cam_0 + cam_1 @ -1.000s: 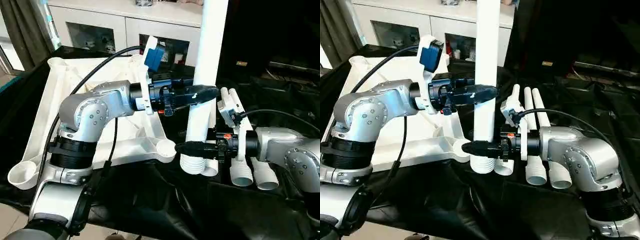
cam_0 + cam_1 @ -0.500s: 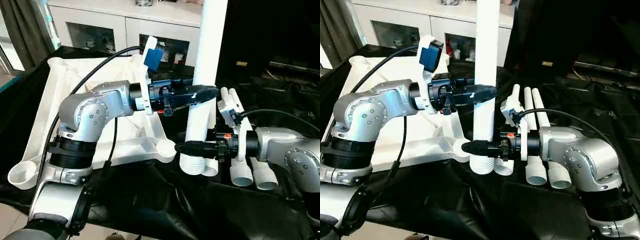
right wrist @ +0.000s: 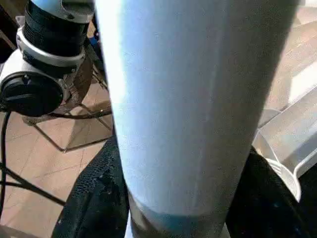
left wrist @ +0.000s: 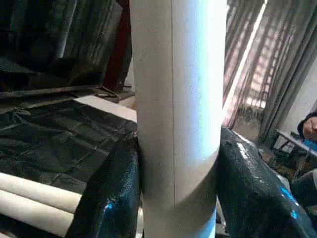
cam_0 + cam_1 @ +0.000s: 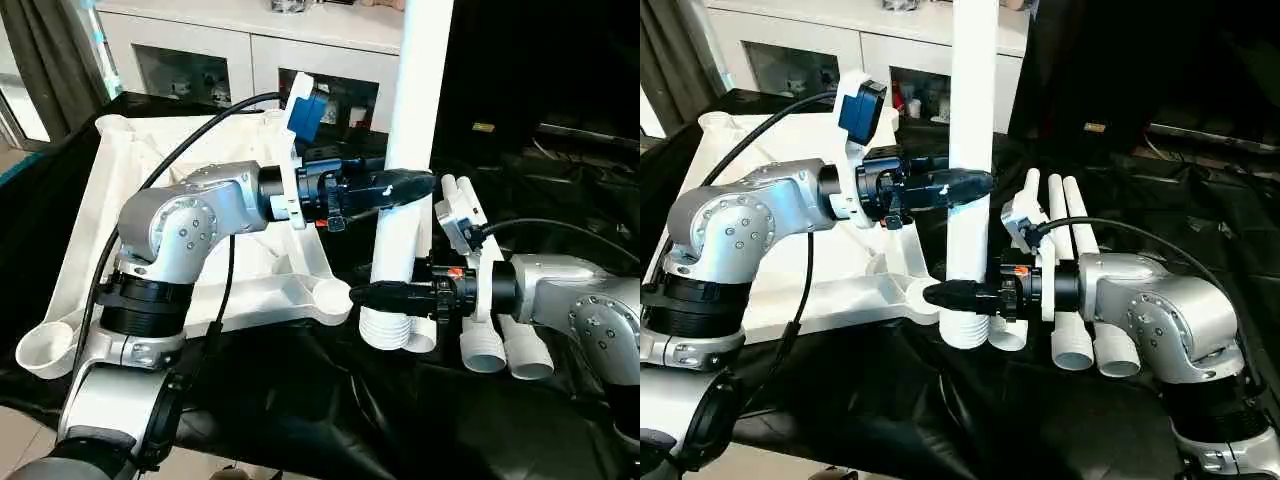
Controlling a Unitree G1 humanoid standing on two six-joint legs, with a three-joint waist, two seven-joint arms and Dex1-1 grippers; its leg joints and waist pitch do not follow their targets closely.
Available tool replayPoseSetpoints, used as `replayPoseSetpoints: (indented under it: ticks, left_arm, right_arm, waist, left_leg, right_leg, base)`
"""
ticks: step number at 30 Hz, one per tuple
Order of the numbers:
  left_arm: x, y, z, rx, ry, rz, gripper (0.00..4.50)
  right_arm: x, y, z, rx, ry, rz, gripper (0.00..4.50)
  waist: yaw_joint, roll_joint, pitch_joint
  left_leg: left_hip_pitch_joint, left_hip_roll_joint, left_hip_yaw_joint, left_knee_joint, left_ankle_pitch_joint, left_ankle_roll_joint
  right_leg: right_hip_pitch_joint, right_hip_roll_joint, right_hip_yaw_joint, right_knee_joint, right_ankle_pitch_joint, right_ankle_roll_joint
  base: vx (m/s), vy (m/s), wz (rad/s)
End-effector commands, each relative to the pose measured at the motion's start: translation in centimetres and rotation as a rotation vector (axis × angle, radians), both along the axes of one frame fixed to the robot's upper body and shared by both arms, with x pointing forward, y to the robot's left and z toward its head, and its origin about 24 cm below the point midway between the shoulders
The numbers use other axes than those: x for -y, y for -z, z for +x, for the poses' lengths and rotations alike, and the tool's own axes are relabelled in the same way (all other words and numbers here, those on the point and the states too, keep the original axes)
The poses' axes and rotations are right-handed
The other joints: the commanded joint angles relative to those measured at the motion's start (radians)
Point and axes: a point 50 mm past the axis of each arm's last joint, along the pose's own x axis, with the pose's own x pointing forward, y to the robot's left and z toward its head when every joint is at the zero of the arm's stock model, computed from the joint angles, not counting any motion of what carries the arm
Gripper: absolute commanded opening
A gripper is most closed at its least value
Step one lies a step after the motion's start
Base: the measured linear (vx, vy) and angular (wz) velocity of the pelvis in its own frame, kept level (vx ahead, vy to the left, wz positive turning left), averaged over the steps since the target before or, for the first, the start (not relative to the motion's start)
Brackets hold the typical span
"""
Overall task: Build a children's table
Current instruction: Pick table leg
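White leg (image 5: 412, 150) stands upright, pinched by left gripper (image 5: 415, 185) and right gripper (image 5: 372, 296)

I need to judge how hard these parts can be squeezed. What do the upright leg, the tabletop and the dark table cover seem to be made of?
Upright leg: seemingly rigid white plastic tube, smooth with a soft sheen, ridged at its lower end.
Tabletop: likely moulded white plastic, matte, with raised ribs and round corner sockets.
Table cover: thin black sheeting, probably plastic film; it wrinkles and glints.
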Motion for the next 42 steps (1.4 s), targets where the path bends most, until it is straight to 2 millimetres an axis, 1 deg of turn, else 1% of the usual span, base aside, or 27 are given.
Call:
replayPoseSetpoints:
  ticks: [1,4,9,11,12,13,14,16,17,18,19,21,22,23,24,25,26,27,28,29,30,34,35,36,37,38,42]
  left_arm:
    - [-0.2,-1.0,0.1,0.009,-0.006,-0.030,2.62]
    - [-0.4,-1.1,0.4,0.019,-0.058,-0.052,2.79]
    - [-2.0,-2.5,1.5,0.046,-0.266,-0.303,3.01]
    - [-3.6,-3.1,2.6,-0.023,-0.404,-0.446,3.01]
    - [-4.1,-3.2,2.9,-0.052,-0.437,-0.484,3.01]
    - [-4.1,-3.2,2.9,-0.052,-0.437,-0.484,3.01]
    - [-5.5,-3.0,3.1,-0.066,-0.498,-0.525,3.01]
    - [-6.6,-2.0,2.8,0.008,-0.571,-0.397,3.01]
    - [-6.7,-1.0,2.5,0.071,-0.602,-0.253,3.01]
    - [-6.8,0.1,2.0,0.147,-0.602,-0.144,3.01]
    - [-6.8,0.3,1.9,0.161,-0.600,-0.123,3.01]
    - [-6.8,3.0,1.0,0.243,-0.562,0.122,3.01]
    - [-6.8,3.4,0.9,0.252,-0.556,0.152,3.01]
    - [-6.9,4.7,0.6,0.284,-0.531,0.263,3.01]
    - [-7.2,6.5,0.2,0.335,-0.496,0.413,3.01]
    - [-7.2,6.5,0.2,0.335,-0.496,0.413,3.01]
    - [-7.4,7.6,-0.1,0.356,-0.465,0.498,3.01]
    - [-7.9,9.1,-0.5,0.373,-0.406,0.601,3.01]
    - [-8.1,9.8,-0.8,0.373,-0.371,0.646,3.01]
    - [-8.6,10.7,-1.2,0.362,-0.324,0.703,3.01]
    - [-8.9,11.1,-1.5,0.355,-0.296,0.733,3.01]
    - [-9.6,12.2,-1.8,0.322,-0.246,0.813,3.01]
    - [-9.8,12.5,-1.8,0.323,-0.239,0.838,2.82]
    - [-10.1,13.0,-1.8,0.324,-0.223,0.869,2.82]
    - [-10.3,13.3,-1.7,0.323,-0.219,0.890,2.64]
    - [-10.3,13.3,-1.7,0.323,-0.219,0.890,2.64]
    - [-10.6,13.8,-1.2,0.315,-0.241,0.903,2.31]
  right_arm:
    - [0.3,-0.5,0.2,0.032,0.022,0.015,1.93]
    - [0.3,-0.5,0.2,0.036,0.029,0.023,1.93]
    - [0.0,-0.8,0.6,0.070,0.083,0.088,1.93]
    - [0.0,-0.9,0.9,0.085,0.121,0.109,1.93]
    - [0.0,-0.9,0.9,0.088,0.132,0.114,1.93]
    - [0.0,-0.9,0.9,0.088,0.132,0.114,1.93]
    - [-0.1,-0.9,1.5,0.140,0.211,0.128,1.93]
    - [-0.1,-0.7,2.1,0.183,0.300,0.135,1.93]
    - [-0.1,-0.4,2.6,0.213,0.364,0.125,1.93]
    - [0.1,0.2,3.3,0.204,0.445,0.089,1.92]
    - [0.2,0.4,3.4,0.202,0.460,0.082,1.92]
    - [0.6,1.6,4.4,0.205,0.600,0.032,1.92]
    - [0.6,1.8,4.5,0.201,0.614,0.028,1.92]
    - [0.6,2.2,4.6,0.219,0.638,-0.005,1.92]
    - [0.4,2.7,4.6,0.234,0.655,-0.028,1.92]
    - [0.4,2.7,4.6,0.234,0.655,-0.028,1.92]
    - [0.2,2.9,4.6,0.232,0.665,-0.026,1.92]
    - [0.1,3.2,4.6,0.222,0.681,-0.019,1.92]
    - [0.0,3.3,4.6,0.218,0.689,-0.017,1.92]
    - [0.0,3.6,4.5,0.220,0.695,-0.025,1.92]
    - [0.0,3.7,4.5,0.224,0.699,-0.032,1.92]
    - [-0.1,4.1,4.4,0.228,0.704,-0.040,1.92]
    - [-0.1,4.1,4.4,0.231,0.706,-0.041,1.92]
    - [-0.2,4.2,4.3,0.235,0.707,-0.043,1.92]
    - [-0.2,4.2,4.3,0.237,0.704,-0.047,1.92]
    - [-0.2,4.2,4.3,0.237,0.704,-0.047,1.92]
    - [-0.4,4.3,4.1,0.242,0.694,-0.052,1.92]
  waist:
    - [0.007,-0.002,-0.075]
    - [0.006,-0.002,-0.075]
    - [0.007,0.001,-0.075]
    - [0.007,0.002,-0.075]
    - [0.006,0.000,-0.075]
    - [0.006,0.002,-0.076]
    - [0.006,0.007,-0.076]
    - [0.003,0.010,-0.076]
    - [-0.001,0.014,-0.077]
    - [-0.003,0.016,-0.075]
    - [0.000,0.020,-0.077]
    - [-0.003,0.026,-0.076]
    - [-0.003,0.026,-0.076]
    - [-0.001,0.027,-0.075]
    - [-0.003,0.028,-0.073]
    - [-0.001,0.030,-0.073]
    - [-0.005,0.025,-0.073]
    - [-0.005,0.028,-0.072]
    - [-0.005,0.023,-0.072]
    - [-0.009,0.026,-0.070]
    - [-0.010,0.026,-0.070]
    - [-0.019,0.028,-0.068]
    - [-0.019,0.028,-0.068]
    - [-0.019,0.028,-0.066]
    - [-0.020,0.032,-0.067]
    - [-0.020,0.032,-0.067]
    - [-0.022,0.031,-0.070]
  left_leg:
    - [-0.012,0.003,0.014,-0.059,-0.057,0.008]
    - [-0.012,0.002,0.014,-0.059,-0.062,0.009]
    - [-0.014,0.003,0.013,-0.057,-0.071,0.007]
    - [-0.016,-0.001,0.013,-0.055,-0.081,0.007]
    - [-0.016,-0.002,0.014,-0.055,-0.085,0.010]
    - [-0.015,-0.003,0.012,-0.056,-0.086,0.012]
    - [-0.013,0.000,0.011,-0.058,-0.084,0.010]
    - [-0.013,0.003,0.007,-0.062,-0.088,0.003]
    - [-0.006,0.009,0.006,-0.066,-0.085,-0.005]
    - [-0.005,0.007,0.009,-0.067,-0.090,-0.011]
    - [-0.003,0.011,0.005,-0.070,-0.084,-0.013]
    - [0.002,0.011,0.010,-0.072,-0.098,-0.030]
    - [0.002,0.011,0.010,-0.072,-0.098,-0.030]
    - [0.006,0.011,0.009,-0.075,-0.120,-0.036]
    - [0.001,0.010,0.009,-0.077,-0.130,-0.039]
    - [0.002,0.010,0.007,-0.078,-0.137,-0.040]
    - [0.000,0.009,0.009,-0.078,-0.138,-0.042]
    - [-0.001,0.009,0.008,-0.079,-0.140,-0.042]
    - [-0.003,0.008,0.007,-0.081,-0.139,-0.038]
    - [-0.001,0.009,0.007,-0.084,-0.160,-0.039]
    - [0.000,0.009,0.006,-0.084,-0.165,-0.045]
    - [0.001,0.009,0.009,-0.083,-0.176,-0.049]
    - [0.002,0.009,0.009,-0.083,-0.178,-0.048]
    - [0.001,0.009,0.009,-0.084,-0.184,-0.044]
    - [0.001,0.009,0.008,-0.084,-0.190,-0.045]
    - [0.001,0.009,0.008,-0.084,-0.190,-0.045]
    - [0.001,0.009,0.008,-0.082,-0.178,-0.047]
  right_leg:
    - [0.075,-0.057,0.034,-0.063,-0.227,-0.153]
    - [0.076,-0.056,0.033,-0.065,-0.230,-0.154]
    - [0.077,-0.058,0.032,-0.068,-0.219,-0.166]
    - [0.078,-0.055,0.030,-0.068,-0.214,-0.167]
    - [0.078,-0.055,0.030,-0.071,-0.226,-0.162]
    - [0.079,-0.055,0.029,-0.072,-0.245,-0.146]
    - [0.073,-0.056,0.029,-0.072,-0.254,-0.136]
    - [0.071,-0.059,0.025,-0.073,-0.267,-0.125]
    - [0.066,-0.058,0.026,-0.070,-0.250,-0.115]
    - [0.066,-0.055,0.027,-0.069,-0.248,-0.115]
    - [0.065,-0.059,0.026,-0.069,-0.243,-0.114]
    - [0.057,-0.058,0.030,-0.063,-0.220,-0.125]
    - [0.057,-0.058,0.030,-0.063,-0.220,-0.125]
    - [0.056,-0.055,0.029,-0.062,-0.204,-0.132]
    - [0.062,-0.056,0.031,-0.060,-0.206,-0.126]
    - [0.061,-0.058,0.030,-0.062,-0.213,-0.122]
    - [0.064,-0.056,0.031,-0.061,-0.211,-0.121]
    - [0.064,-0.058,0.032,-0.060,-0.208,-0.120]
    - [0.066,-0.059,0.032,-0.064,-0.216,-0.116]
    - [0.062,-0.058,0.032,-0.064,-0.245,-0.110]
    - [0.063,-0.060,0.033,-0.066,-0.264,-0.104]
    - [0.060,-0.058,0.035,-0.063,-0.247,-0.131]
    - [0.060,-0.059,0.035,-0.062,-0.248,-0.133]
    - [0.059,-0.059,0.035,-0.066,-0.256,-0.133]
    - [0.060,-0.060,0.036,-0.066,-0.269,-0.128]
    - [0.060,-0.060,0.036,-0.066,-0.269,-0.128]
    - [0.061,-0.059,0.036,-0.062,-0.232,-0.143]
  base:
    - [0.000,0.000,0.00]
    - [0.000,0.000,0.00]
    - [0.000,0.000,0.00]
    - [0.000,0.000,0.00]
    - [0.000,0.000,0.00]
    - [0.000,0.000,0.00]
    - [0.000,0.000,0.00]
    - [0.000,0.000,0.00]
    - [0.000,0.000,0.00]
    - [0.000,0.000,0.00]
    - [0.000,0.000,0.00]
    - [0.000,0.000,0.00]
    - [0.000,0.000,0.00]
    - [0.000,0.000,0.00]
    - [0.000,0.000,0.00]
    - [0.000,0.000,0.00]
    - [0.000,0.000,0.00]
    - [0.000,0.000,0.00]
    - [0.000,0.000,0.00]
    - [0.000,0.000,0.00]
    - [0.000,0.000,0.00]
    - [0.000,0.000,0.00]
    - [0.000,0.000,0.00]
    - [0.000,0.000,0.00]
    - [0.000,0.000,0.00]
    - [0.000,0.000,0.00]
    - [0.000,0.000,0.00]
